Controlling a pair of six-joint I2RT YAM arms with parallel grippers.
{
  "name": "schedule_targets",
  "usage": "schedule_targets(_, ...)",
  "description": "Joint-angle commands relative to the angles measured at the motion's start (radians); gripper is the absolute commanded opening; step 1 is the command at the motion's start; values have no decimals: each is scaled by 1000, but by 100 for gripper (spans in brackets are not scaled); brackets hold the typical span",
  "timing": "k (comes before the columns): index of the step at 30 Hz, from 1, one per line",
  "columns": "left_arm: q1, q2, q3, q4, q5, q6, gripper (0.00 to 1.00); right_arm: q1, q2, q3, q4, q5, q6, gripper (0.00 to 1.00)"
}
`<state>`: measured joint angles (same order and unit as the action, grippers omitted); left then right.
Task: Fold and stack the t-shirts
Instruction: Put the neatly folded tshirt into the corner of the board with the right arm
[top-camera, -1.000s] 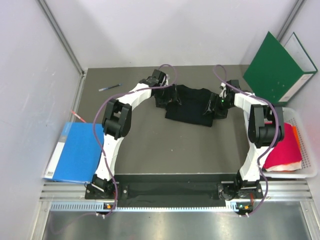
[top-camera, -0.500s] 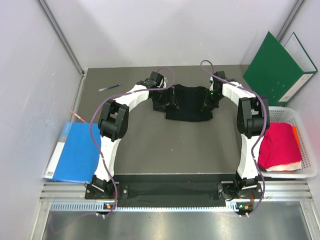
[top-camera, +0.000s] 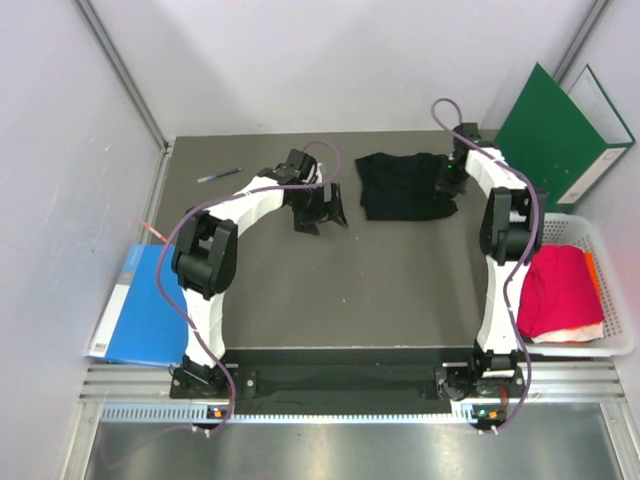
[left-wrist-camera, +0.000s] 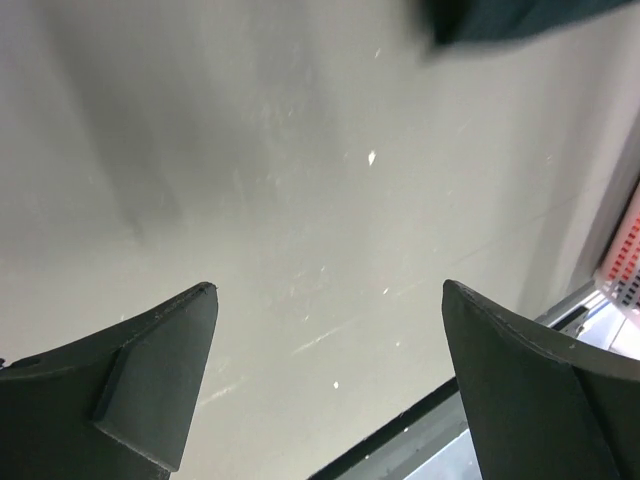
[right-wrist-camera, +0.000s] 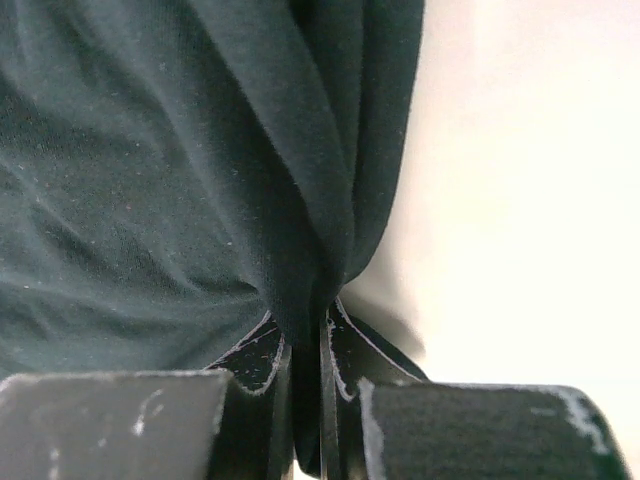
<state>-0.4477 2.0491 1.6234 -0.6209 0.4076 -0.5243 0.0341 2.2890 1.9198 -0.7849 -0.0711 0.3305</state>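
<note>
A folded black t-shirt lies at the back of the table, right of centre. My right gripper is shut on the shirt's right edge; in the right wrist view a bunched fold of black t-shirt is pinched between the closed fingers. My left gripper stands open to the left of the shirt, apart from it, with only bare table between its fingers. A corner of the black t-shirt shows at the top of that view. A magenta-red t-shirt lies in the white basket.
A green folder leans at the back right corner. A blue folder lies at the left edge. A pen rests at the back left. White and orange cloth shows beside the magenta shirt in the basket.
The right gripper closed on the black shirt's edge and pulled it right and back. The left gripper moved left and nearer, away from the shirt.
</note>
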Motion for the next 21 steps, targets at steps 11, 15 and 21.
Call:
schedule_targets(11,0,-118,-112,26,16,15,98,-154,-48,122,68,205,-100,62)
schedule_targets(15,0,-133,-145,36,13,6,98,-100,-176,16,156,174,-107,77)
schedule_targets(21,-8,-133,-175,44,14,0,98,33,-252,-50,222,31,-123,53)
